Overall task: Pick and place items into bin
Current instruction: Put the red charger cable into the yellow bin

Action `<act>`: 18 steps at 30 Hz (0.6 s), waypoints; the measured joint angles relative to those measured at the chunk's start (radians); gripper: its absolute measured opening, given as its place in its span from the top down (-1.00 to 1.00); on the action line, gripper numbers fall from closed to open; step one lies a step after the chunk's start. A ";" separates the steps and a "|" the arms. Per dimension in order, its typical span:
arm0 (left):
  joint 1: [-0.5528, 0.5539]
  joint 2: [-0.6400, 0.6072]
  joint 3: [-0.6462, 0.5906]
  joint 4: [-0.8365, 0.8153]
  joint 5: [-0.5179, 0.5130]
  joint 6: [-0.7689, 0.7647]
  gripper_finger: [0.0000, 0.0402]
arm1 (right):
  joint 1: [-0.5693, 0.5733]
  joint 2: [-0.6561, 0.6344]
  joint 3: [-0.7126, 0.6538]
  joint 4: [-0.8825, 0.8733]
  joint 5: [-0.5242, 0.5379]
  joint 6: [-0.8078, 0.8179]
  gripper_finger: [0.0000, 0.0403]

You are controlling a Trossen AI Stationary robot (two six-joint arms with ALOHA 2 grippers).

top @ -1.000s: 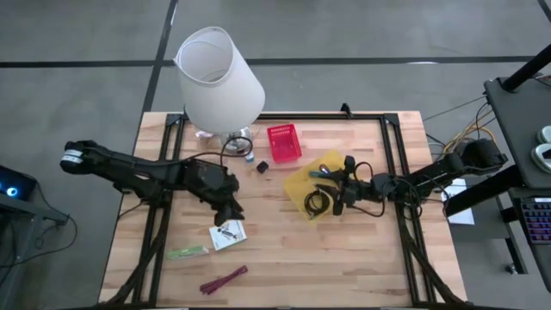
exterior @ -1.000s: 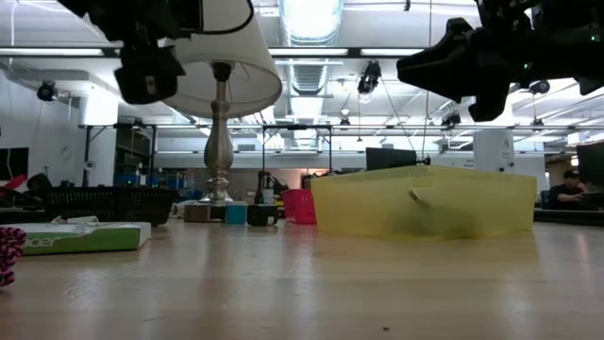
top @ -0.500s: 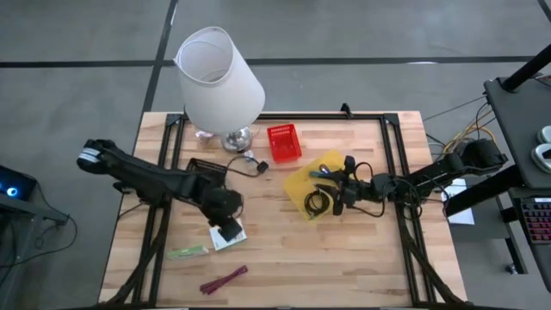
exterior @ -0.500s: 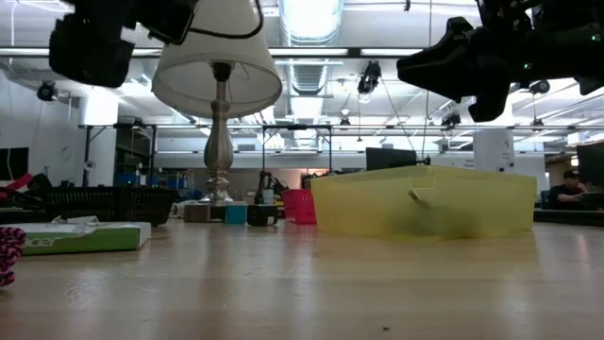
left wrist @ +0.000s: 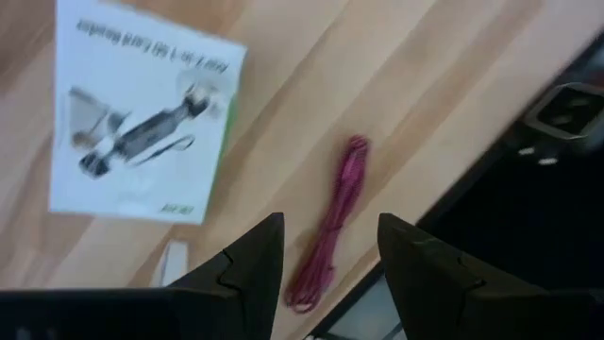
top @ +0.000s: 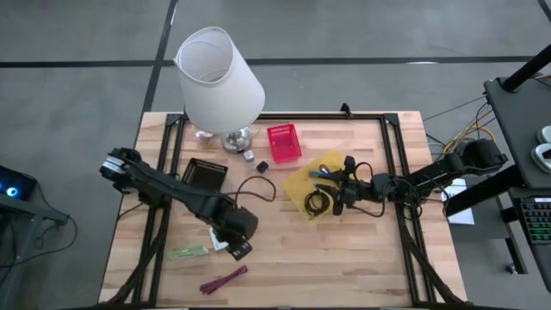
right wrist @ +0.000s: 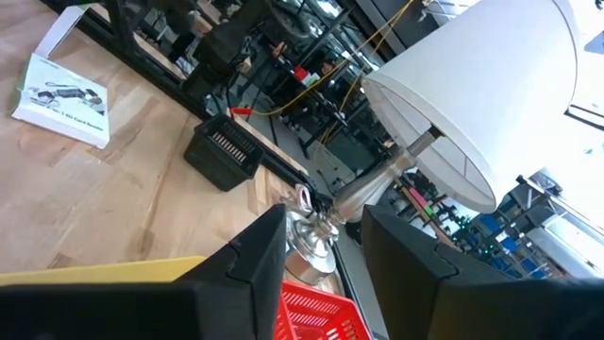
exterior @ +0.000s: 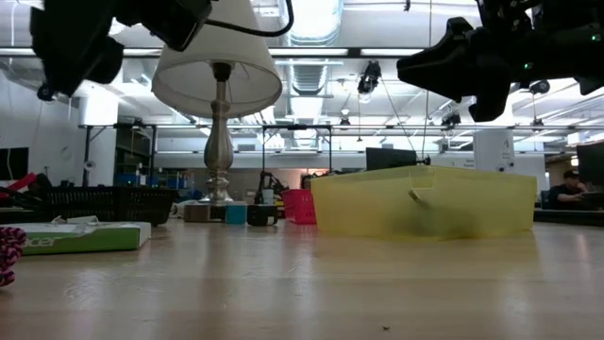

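Note:
My left gripper [top: 238, 244] hangs open above the near left part of the table. It covers most of the white card packet [left wrist: 142, 121], which lies flat on the wood. The maroon ties [left wrist: 326, 241] lie just beyond its fingertips, and show in the high view as the maroon ties [top: 224, 280]. The green strip [top: 188, 252] lies left of them. My right gripper [top: 338, 196] waits open over the yellow bin [top: 303, 182], which holds the black coiled cable [top: 317, 203] and teal ties [top: 324, 172]. A tiny dark cube [top: 248, 156] sits by the lamp base.
The big white lamp [top: 219, 76] stands at the far left of the table. A red basket [top: 282, 142] and a black tray [top: 205, 172] sit near it. Bare wood lies along the near right of the table.
My left gripper has moved toward the table's near edge, from beside the black tray to above the white card packet, which it now mostly covers. The black tray has come into view behind the arm. My right arm has kept still.

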 joint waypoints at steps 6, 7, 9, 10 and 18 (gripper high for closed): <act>-0.028 0.063 0.042 -0.045 0.028 -0.109 0.22 | 0.000 0.000 0.000 -0.001 0.000 0.001 0.39; -0.032 0.071 0.045 -0.043 0.036 -0.137 0.22 | 0.000 0.000 0.000 -0.001 0.000 0.001 0.39; -0.039 0.081 0.047 -0.043 0.050 -0.182 0.22 | 0.000 0.000 0.000 -0.001 0.000 0.001 0.38; -0.044 0.086 0.046 -0.045 0.051 -0.192 0.22 | 0.000 0.000 0.000 -0.001 0.000 0.001 0.38; -0.071 0.125 0.038 -0.033 0.060 -0.209 0.22 | -0.001 0.000 0.000 -0.001 0.000 0.001 0.40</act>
